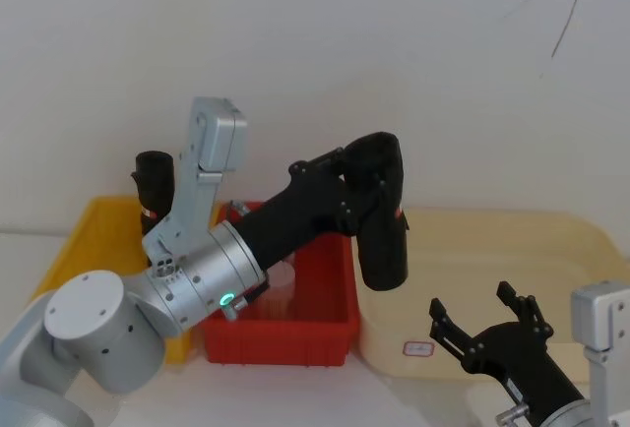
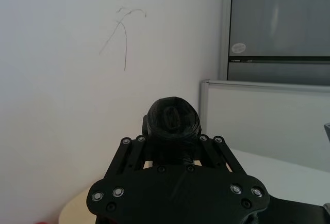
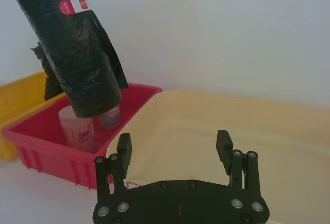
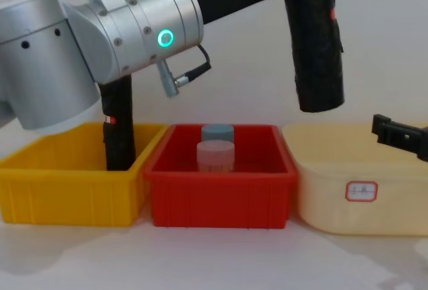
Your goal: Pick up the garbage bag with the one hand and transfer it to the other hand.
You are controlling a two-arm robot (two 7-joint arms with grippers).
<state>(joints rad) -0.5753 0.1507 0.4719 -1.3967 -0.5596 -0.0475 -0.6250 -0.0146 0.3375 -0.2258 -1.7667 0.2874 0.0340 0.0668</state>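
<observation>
Right tool (image 3: 173,144) is held wide open and empty over the cream tray's (image 3: 232,115) near edge, likely readied to receive. Garbage bag (image 4: 315,49) is clamped near its top by left tool (image 1: 366,183), hung upright above where the red bin (image 4: 221,200) meets that tray, lower end left free.

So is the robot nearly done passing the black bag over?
About halfway. Done: the garbage bag is up in the air. In hand: the left claw is shut on it. Left: the right claw sits open lower down, by the cream tub, not touching the bag yet.
</observation>
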